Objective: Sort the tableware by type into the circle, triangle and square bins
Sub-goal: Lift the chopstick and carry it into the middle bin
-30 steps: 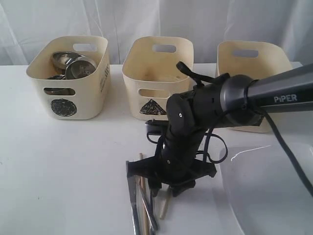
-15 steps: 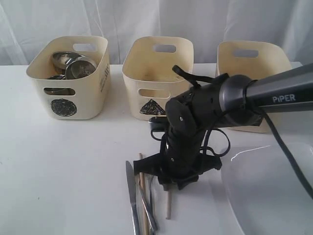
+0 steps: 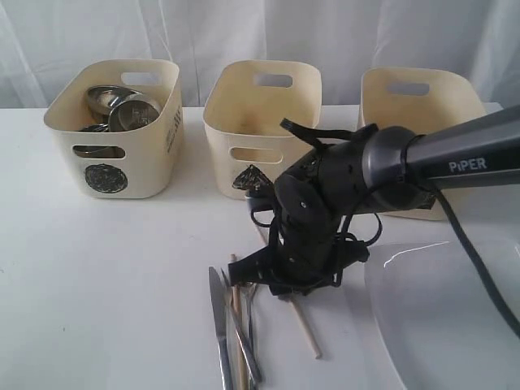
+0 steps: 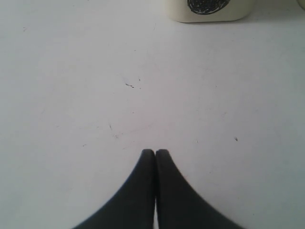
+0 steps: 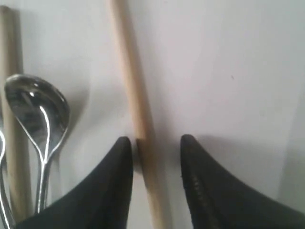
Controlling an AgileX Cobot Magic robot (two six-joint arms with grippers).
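My right gripper (image 3: 284, 286) hangs low over the cutlery, open. One wooden chopstick (image 5: 133, 95) runs between its fingers and touches one of them; in the exterior view this chopstick (image 3: 305, 330) lies slanted on the table. Beside it lie the steel spoon (image 5: 40, 109), the second chopstick (image 5: 12, 95) and the steel knife (image 3: 218, 329). The circle bin (image 3: 114, 138) holds steel bowls and cups (image 3: 123, 106). The triangle bin (image 3: 262, 114) stands in the middle. My left gripper (image 4: 155, 151) is shut on nothing above bare table near the circle bin (image 4: 207, 9).
A third cream bin (image 3: 416, 101) stands at the back right, with its front mark hidden by the right arm. The large white plate (image 3: 443, 321) lies at the front right, close to the gripper. A white curtain hangs behind the table.
The right gripper has moved away from the table's front edge toward the bins. One chopstick has swung out to the right and now lies slanted, more of it showing.
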